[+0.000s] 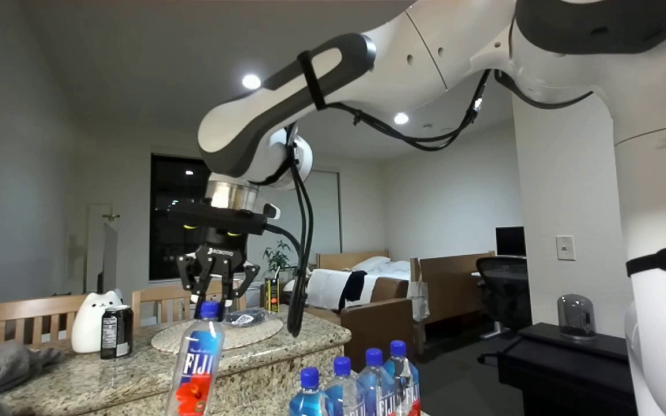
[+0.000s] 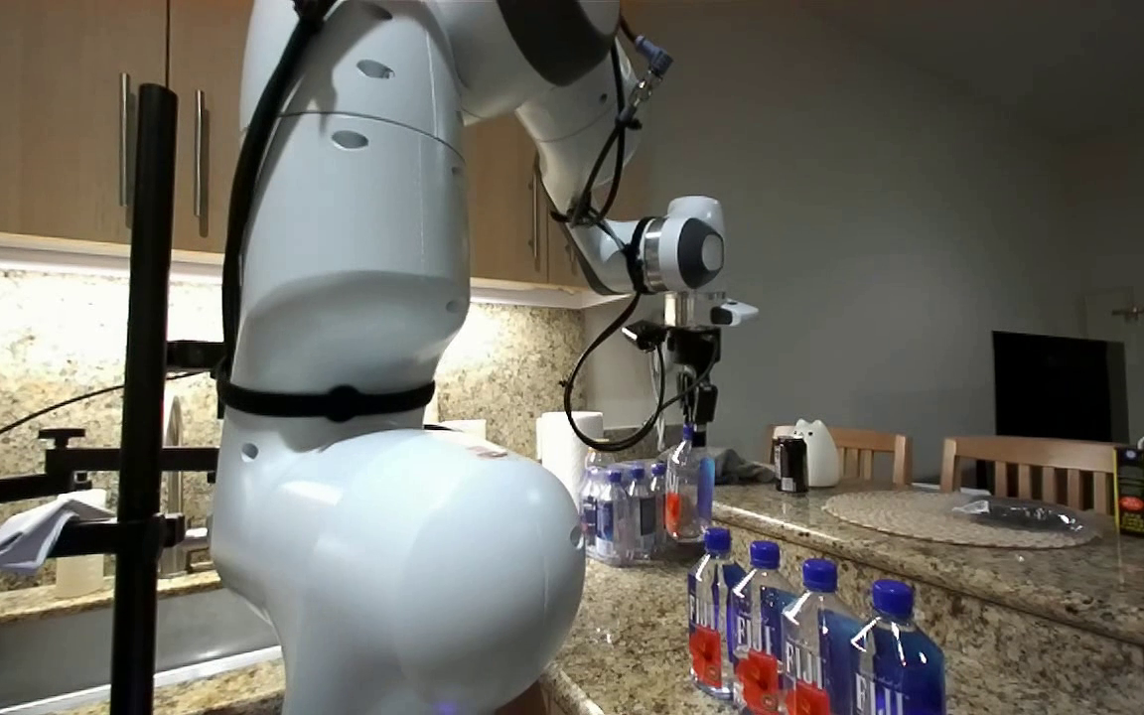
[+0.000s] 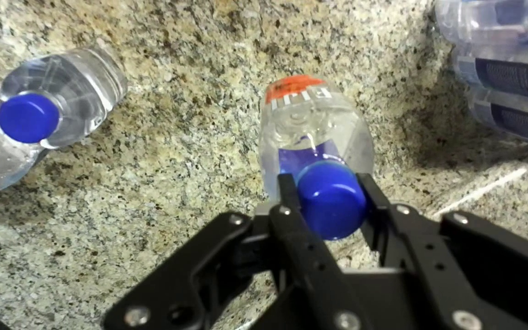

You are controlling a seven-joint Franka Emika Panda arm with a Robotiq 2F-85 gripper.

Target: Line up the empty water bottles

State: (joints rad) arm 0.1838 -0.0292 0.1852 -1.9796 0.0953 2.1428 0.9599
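1. Huddling near a white paper roll (image 2: pixel 557 457), the clustered bottles (image 2: pixel 620 516) stand farthest left on the speckled counter (image 2: pixel 632 626), packed close.
2. A little right of them and not touching, the end effector (image 3: pixel 326 178) has its fingers (image 3: pixel 374 195) pressed in on either side of a blue cap (image 3: pixel 331 201), pinching the held bottle (image 1: pixel 197 364) by its top. From where I stand I can't fairly tell whether that bottle's base rests on the counter or floats just above it.
3. I'd judge the step in hand to be bringing a fifth bottle over to the line. The next move calls for enough lift to free the base, a level carry rightward, then a gentle lowering, upright, before the fingers part.
4. Further right, four bottles (image 2: pixel 816 621) stand upright in a close row. Their end bottle (image 3: pixel 76 91) is nearest to the held one, with a stretch of granite between; that looks to me like room enough to add another without knocking a neighbour.
5. Rightmost, the raised counter (image 2: pixel 949 568) runs alongside, with a round mat (image 2: pixel 890 518) and a black-and-yellow carton (image 2: pixel 1136 497) up on top. The held bottle is near its stone wall (image 2: pixel 1009 655), so I'd steer the carry away from that edge and keep over the lower granite.
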